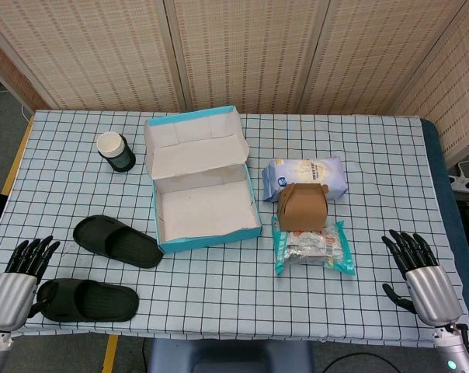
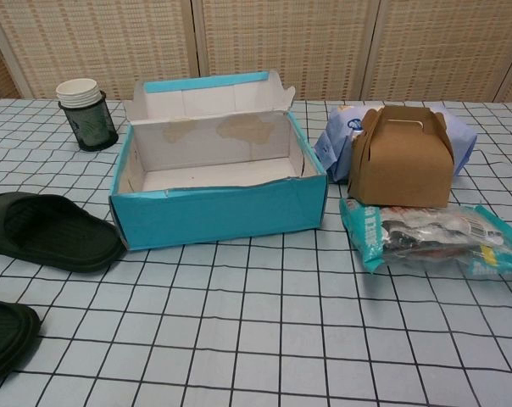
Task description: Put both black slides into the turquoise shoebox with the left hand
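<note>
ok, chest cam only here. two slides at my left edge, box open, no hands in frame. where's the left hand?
Observer: Left hand hovers at the table's near-left corner, fingers spread, right beside the nearer slide, holding nothing.
Operator: and the right?
Observer: Right hand hovers open at the near-right corner, past the clear snack packet, touching nothing.
Operator: nearer slide is cut off for me. how does it lie?
Observer: Flat, sole down, lengthwise along the table's front edge. The farther slide lies angled, one end close to the turquoise shoebox.
</note>
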Robot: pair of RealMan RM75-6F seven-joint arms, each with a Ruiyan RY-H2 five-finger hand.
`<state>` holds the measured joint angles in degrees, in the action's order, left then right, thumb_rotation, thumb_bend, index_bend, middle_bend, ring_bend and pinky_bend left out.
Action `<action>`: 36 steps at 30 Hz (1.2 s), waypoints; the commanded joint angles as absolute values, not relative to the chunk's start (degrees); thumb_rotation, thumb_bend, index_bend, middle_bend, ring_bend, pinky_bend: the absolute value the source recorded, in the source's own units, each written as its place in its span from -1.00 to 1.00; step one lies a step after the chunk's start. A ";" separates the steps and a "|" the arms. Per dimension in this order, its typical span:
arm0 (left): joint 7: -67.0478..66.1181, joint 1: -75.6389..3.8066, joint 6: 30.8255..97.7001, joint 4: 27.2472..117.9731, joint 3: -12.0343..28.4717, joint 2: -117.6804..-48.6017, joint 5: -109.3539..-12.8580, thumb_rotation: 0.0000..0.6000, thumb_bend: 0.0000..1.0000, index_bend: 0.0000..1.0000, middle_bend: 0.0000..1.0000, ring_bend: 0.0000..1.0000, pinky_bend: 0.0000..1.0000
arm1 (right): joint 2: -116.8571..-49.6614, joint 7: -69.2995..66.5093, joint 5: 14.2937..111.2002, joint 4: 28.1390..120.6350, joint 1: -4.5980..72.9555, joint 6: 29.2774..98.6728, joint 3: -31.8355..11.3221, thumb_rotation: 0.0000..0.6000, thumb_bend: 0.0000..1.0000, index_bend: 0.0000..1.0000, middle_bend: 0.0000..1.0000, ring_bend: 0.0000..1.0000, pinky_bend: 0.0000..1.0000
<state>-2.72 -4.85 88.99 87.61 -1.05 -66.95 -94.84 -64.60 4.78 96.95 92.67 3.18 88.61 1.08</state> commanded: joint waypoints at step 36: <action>-14.29 -9.65 64.82 91.31 -6.76 -65.92 -83.94 1.00 -0.34 -1.00 -1.00 -1.00 -0.93 | -61.79 -0.75 100.97 93.66 3.31 88.72 3.65 1.00 -0.68 -1.00 -1.00 -1.00 -1.00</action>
<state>-13.83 -9.43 65.34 91.33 -6.73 -65.83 -84.46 -61.78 -0.76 100.98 93.65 3.30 88.73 3.65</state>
